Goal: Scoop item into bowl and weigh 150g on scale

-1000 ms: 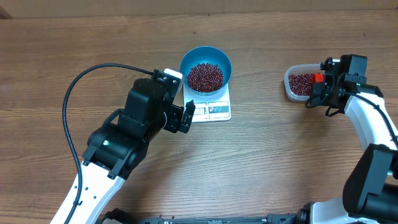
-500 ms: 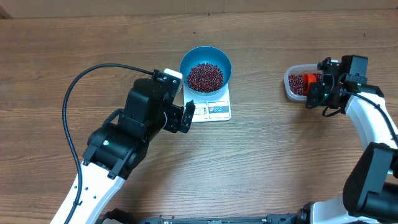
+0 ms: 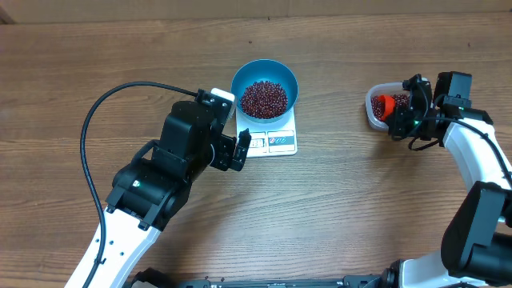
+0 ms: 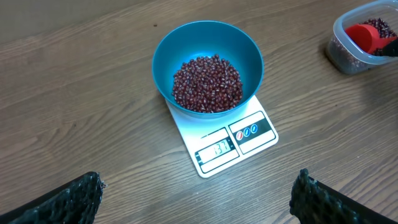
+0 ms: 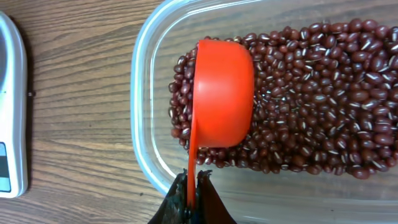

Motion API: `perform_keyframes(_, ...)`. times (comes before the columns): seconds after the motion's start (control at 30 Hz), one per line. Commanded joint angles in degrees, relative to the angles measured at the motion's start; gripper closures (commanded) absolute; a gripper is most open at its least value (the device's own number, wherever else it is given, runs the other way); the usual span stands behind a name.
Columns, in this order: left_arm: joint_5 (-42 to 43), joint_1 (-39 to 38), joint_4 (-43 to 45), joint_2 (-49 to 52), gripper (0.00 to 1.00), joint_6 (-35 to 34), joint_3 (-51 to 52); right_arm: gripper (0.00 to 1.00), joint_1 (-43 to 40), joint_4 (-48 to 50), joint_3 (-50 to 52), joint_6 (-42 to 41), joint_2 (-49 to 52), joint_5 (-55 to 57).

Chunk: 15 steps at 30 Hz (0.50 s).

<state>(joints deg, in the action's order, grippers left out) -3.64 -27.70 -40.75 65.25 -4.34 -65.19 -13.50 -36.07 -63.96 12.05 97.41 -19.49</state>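
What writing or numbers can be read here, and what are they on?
Display of the scale: dark digits, apparently three, too blurred to read with certainty.
Buttons beside the display: small round red and blue signs, no readable words.
Bowl, tub, scoop: no writing visible.

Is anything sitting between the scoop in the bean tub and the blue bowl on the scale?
Nothing visible does. Bare table lies between the clear tub and the blue bowl on the scale. The right claw holds the red scoop in the tub, on the beans.
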Motion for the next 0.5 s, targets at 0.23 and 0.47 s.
perform_keyframes(0.23,0.50,0.31,0.04,0.00,0.00,-0.39,-0.09,0.96,-0.70,-0.42,0.26,-0.33,1.03,-1.88)
perform_keyframes(0.47,0.50,0.31,0.04,0.00,0.00,-0.39,-0.09,0.96,-6.12,0.11,0.26,-1.81,1.03,-11.58)
